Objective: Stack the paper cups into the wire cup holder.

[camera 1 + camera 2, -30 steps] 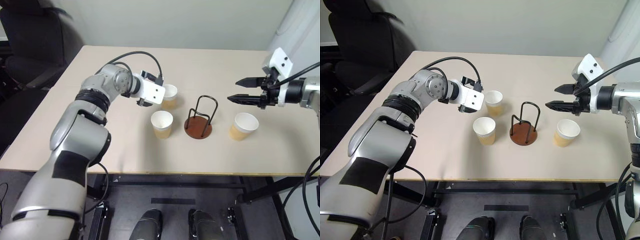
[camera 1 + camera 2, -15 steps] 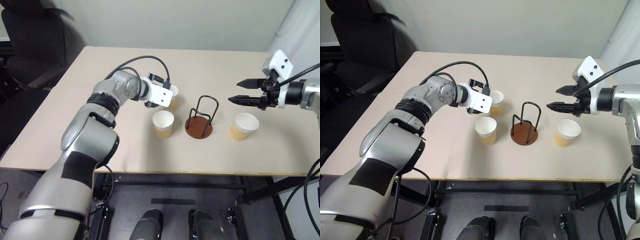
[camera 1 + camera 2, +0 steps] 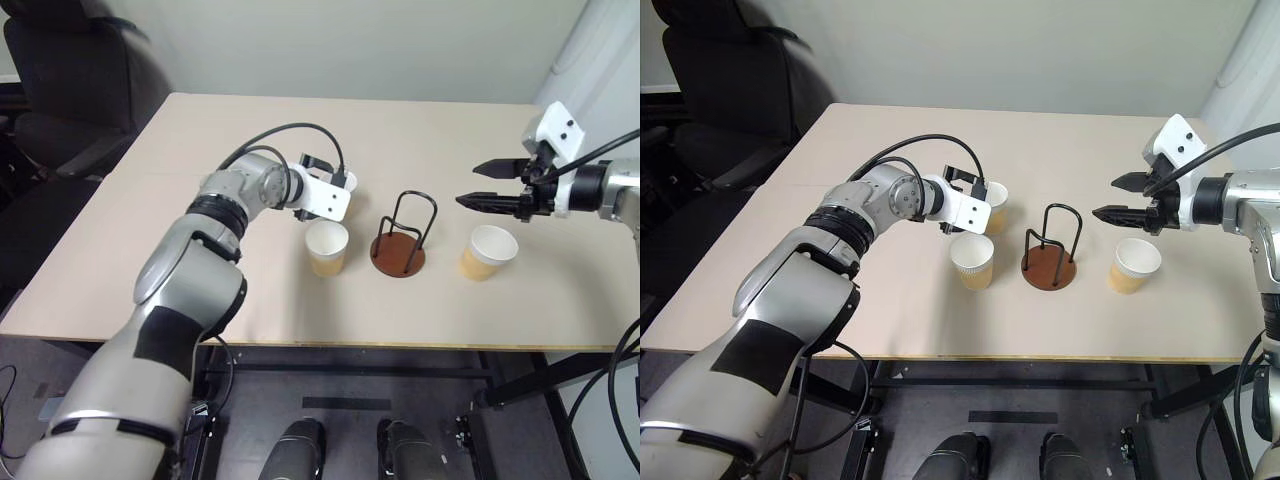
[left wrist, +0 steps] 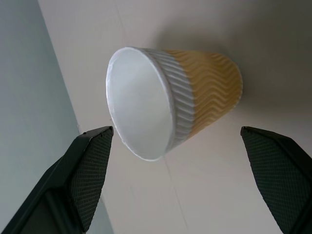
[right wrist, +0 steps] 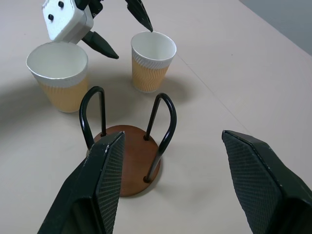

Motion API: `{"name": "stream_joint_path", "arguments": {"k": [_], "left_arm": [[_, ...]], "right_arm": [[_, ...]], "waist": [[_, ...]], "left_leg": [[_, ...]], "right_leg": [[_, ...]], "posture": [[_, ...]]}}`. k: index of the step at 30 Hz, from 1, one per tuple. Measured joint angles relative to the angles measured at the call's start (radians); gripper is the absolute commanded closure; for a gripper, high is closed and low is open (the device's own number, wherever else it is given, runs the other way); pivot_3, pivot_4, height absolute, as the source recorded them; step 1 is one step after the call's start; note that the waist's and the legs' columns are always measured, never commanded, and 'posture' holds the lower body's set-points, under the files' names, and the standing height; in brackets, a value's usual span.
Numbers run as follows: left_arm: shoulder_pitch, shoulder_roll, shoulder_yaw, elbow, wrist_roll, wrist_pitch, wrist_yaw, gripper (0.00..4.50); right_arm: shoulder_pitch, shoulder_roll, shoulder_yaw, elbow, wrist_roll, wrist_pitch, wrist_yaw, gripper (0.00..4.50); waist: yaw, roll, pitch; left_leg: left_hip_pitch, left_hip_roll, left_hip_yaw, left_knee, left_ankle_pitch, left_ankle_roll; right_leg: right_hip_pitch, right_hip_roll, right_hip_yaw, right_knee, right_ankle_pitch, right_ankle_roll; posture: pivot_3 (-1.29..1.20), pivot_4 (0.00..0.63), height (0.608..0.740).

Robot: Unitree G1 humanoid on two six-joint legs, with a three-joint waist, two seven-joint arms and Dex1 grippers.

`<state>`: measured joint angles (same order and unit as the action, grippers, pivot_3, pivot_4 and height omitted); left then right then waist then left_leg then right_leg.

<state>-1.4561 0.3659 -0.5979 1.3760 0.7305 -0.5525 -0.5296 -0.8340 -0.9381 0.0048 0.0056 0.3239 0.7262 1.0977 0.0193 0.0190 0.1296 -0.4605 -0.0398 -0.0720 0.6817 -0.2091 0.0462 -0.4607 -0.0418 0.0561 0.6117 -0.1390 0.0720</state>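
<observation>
Three paper cups stand upright on the table. The far cup [image 4: 185, 102] lies just ahead of the spread fingers [image 4: 87, 170] of my left gripper [image 3: 336, 190], which is open and not touching it; from the head views the gripper body hides most of that cup. A second cup [image 3: 326, 247] stands just in front of it. The wire cup holder [image 3: 402, 243] stands empty in the middle, black loops on a brown disc. The third cup [image 3: 488, 252] sits right of the holder. My right gripper [image 3: 468, 184] hovers open and empty above the table, between holder and third cup.
The tan table [image 3: 200, 130] has its front edge close to me. A black office chair [image 3: 60, 70] stands off the far left corner. A pale wall runs behind the table.
My left gripper has moved right and slightly down, so its open fingers are now close to the far cup. The right arm and all cups stayed where they were.
</observation>
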Motion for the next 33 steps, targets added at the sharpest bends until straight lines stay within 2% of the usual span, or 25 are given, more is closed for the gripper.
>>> {"name": "stream_joint_path", "arguments": {"k": [29,32,33], "left_arm": [[0.027,-0.082,-0.012,0.016,0.042,0.076,0.039,0.0],[0.026,-0.089,-0.013,0.02,0.045,0.082,0.049,0.64],[0.026,-0.093,-0.013,0.02,0.046,0.083,0.051,0.98]], "right_arm": [[0.058,-0.019,-0.033,-0.068,0.027,0.024,-0.049,1.33],[0.066,-0.021,-0.034,-0.075,0.03,0.026,-0.054,1.26],[0.066,-0.022,-0.035,-0.077,0.032,0.026,-0.057,1.26]], "waist": [[0.003,0.0,0.0],[0.004,0.0,0.0],[0.004,0.0,0.0]], "left_leg": [[0.0,0.0,0.001,0.001,0.001,0.0],[0.001,0.0,0.001,0.001,0.001,0.0],[0.001,0.0,0.001,0.001,0.001,0.0]], "right_leg": [[0.002,0.0,0.0,-0.001,0.001,0.001],[0.002,0.0,0.0,-0.001,0.001,0.001],[0.002,0.0,0.0,-0.001,0.001,0.001]], "posture": [[0.0,0.15,0.74],[0.0,0.15,0.74],[0.0,0.15,0.74]]}}
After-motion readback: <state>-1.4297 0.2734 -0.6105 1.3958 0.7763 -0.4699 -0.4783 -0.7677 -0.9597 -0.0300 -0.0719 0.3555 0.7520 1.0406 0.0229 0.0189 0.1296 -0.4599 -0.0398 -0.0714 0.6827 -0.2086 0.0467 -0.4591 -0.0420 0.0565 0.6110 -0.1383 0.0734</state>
